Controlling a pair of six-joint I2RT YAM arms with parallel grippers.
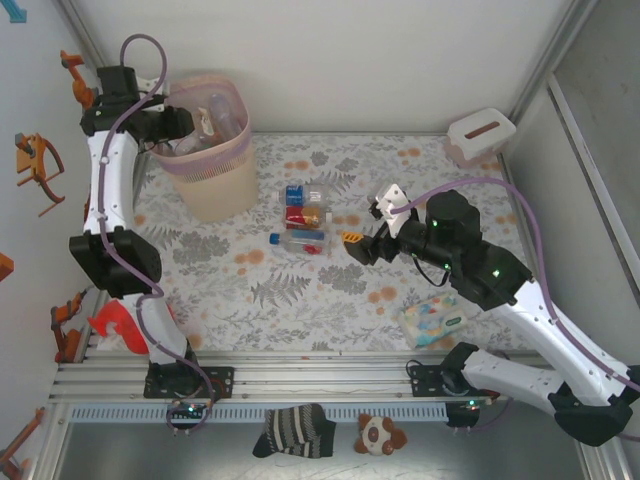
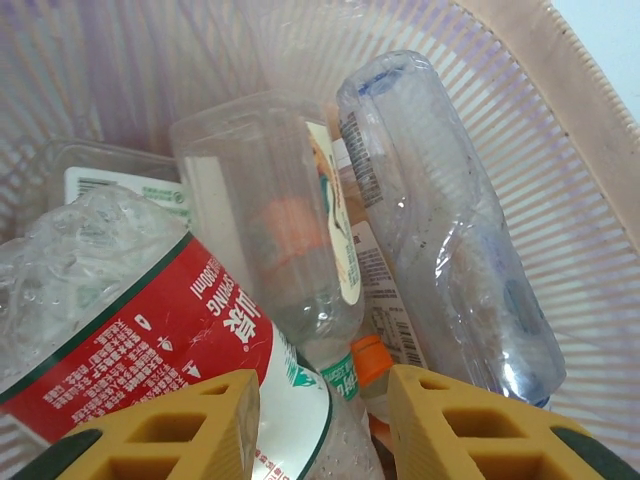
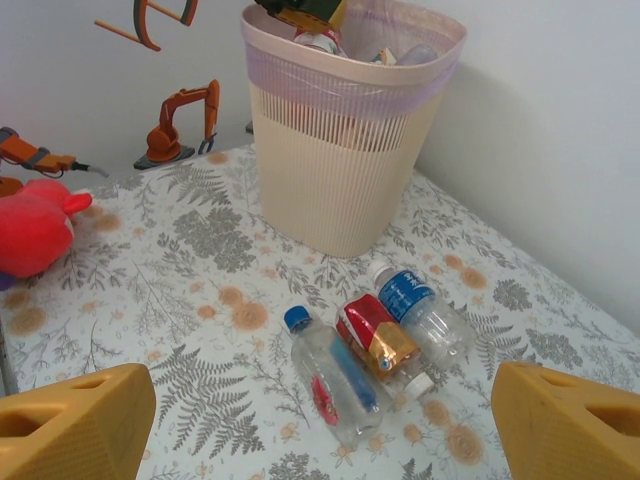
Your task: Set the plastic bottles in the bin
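Our left gripper (image 2: pixel 320 425) is pinching a red-labelled bottle (image 2: pixel 150 340) inside the bin (image 1: pixel 215 190) at the table's (image 1: pixel 300 300) ten o'clock. Our right gripper (image 3: pixel 322 385) is hovering, fingers spread, three bottles (image 3: pixel 375 340) at its nine.

Beige ribbed bin (image 1: pixel 215 190), pink liner over its rim, stands upright at the surface's 10 o'clock. It holds clear bottles (image 2: pixel 450 230), with a red-labelled bottle (image 2: pixel 140 330) uppermost. At its 4 o'clock three bottles lie on their sides: blue-labelled bottle (image 3: pixel 420 315), crushed red bottle (image 3: pixel 372 338), blue-capped bottle (image 3: pixel 335 385).
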